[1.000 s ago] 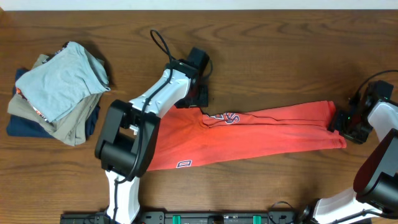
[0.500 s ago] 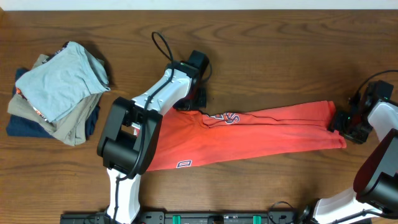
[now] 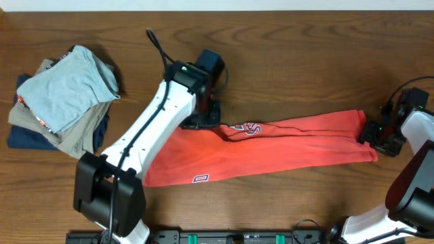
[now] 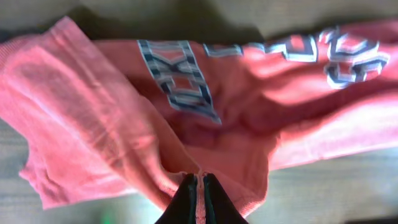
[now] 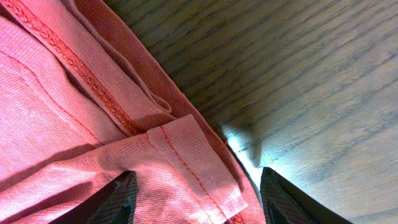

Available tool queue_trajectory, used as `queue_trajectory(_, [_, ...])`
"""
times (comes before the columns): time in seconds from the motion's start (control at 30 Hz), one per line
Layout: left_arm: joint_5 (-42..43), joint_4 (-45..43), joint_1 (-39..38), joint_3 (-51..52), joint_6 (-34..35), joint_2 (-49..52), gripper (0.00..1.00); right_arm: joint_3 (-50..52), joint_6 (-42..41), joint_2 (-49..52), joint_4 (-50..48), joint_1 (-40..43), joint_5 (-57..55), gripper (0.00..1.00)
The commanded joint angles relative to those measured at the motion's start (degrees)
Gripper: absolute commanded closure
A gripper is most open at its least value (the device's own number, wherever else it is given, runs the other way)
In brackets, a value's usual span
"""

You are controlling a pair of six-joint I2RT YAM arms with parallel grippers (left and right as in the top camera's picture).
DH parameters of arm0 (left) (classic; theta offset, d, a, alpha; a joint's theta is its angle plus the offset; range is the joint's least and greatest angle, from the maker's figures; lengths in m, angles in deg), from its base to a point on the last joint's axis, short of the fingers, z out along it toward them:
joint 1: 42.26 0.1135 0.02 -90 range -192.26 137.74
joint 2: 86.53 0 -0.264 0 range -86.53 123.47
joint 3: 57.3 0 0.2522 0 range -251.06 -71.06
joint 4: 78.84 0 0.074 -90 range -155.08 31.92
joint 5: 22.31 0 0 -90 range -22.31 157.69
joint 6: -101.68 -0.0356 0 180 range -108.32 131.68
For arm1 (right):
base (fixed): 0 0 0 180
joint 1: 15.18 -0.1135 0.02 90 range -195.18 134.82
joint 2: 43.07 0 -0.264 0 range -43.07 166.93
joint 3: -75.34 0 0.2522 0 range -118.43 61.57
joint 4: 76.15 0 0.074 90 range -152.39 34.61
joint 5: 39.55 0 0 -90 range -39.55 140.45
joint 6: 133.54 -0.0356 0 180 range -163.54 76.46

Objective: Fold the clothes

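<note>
Overhead: coral-red T-shirt lies as a long narrow band on the table, running from about 7 o'clock near centre out to the 3 o'clock edge. It is already doubled along its length and lumpy. White block lettering shows at the upper edge. A stack of folded garments sits well apart at 10 o'clock and is not my concern.

Left gripper holds cloth raised above the table, in from the band's left end. In the left wrist view the left gripper is clamped tight on a ridge of cloth, the jaws pressed together with red fabric pinched between them. The lettering is rumpled just beyond.

Right gripper sits at the 3 o'clock end. In the right wrist view its fingers are spread wide. A stitched hem lies loose between them, not squeezed. I read that hand as unclenched and straddling the corner.

Judgement: mid-fold, lengthwise fold laid, crosswise fold not yet made. Only the left hand holds cloth.

Next move, as I see it:
- Close the right hand on the hem, taking all layers; the corner is stacked and the lower layer could slip out.
- Carry one end over towards the other, low and slow.

Risk: the left pinch holds a bunch, not a clean edge, so the fold may land skewed.
</note>
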Motion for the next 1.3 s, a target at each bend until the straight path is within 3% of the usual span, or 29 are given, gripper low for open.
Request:
queue_trajectory(0.0, [0.33,0.44,-3.10,0.74,2.71,0.44,0.94,0.15,0.52,-0.50,0.02,0.37,0.57,0.38])
queue_trajectory(0.33, [0.26,0.39,-15.65,2.82,8.85,0.44,0.94,0.15,0.52,-0.50,-0.02,0.37,0.55,0.38])
queue_trajectory(0.6, [1.33,0.04,-20.44,2.82,13.07,0.44,0.93,0.15,0.52,-0.50,-0.02,0.37,0.57,0.38])
queue_trajectory(0.73, [0.13,-1.03,-20.31,2.82,13.05,0.44,0.94,0.15,0.52,-0.50,0.00,0.37,0.57,0.38])
queue_trajectory(1.0, [-11.63,-1.31,-16.55,2.82,13.07,0.44,0.93,0.15,0.35,-0.50,0.04,0.37,0.57,0.38])
queue_trajectory(1.27, [-10.36,-3.54,-9.66,2.82,13.05,0.44,0.89,0.15,0.35,-0.50,0.02,0.37,0.59,0.38])
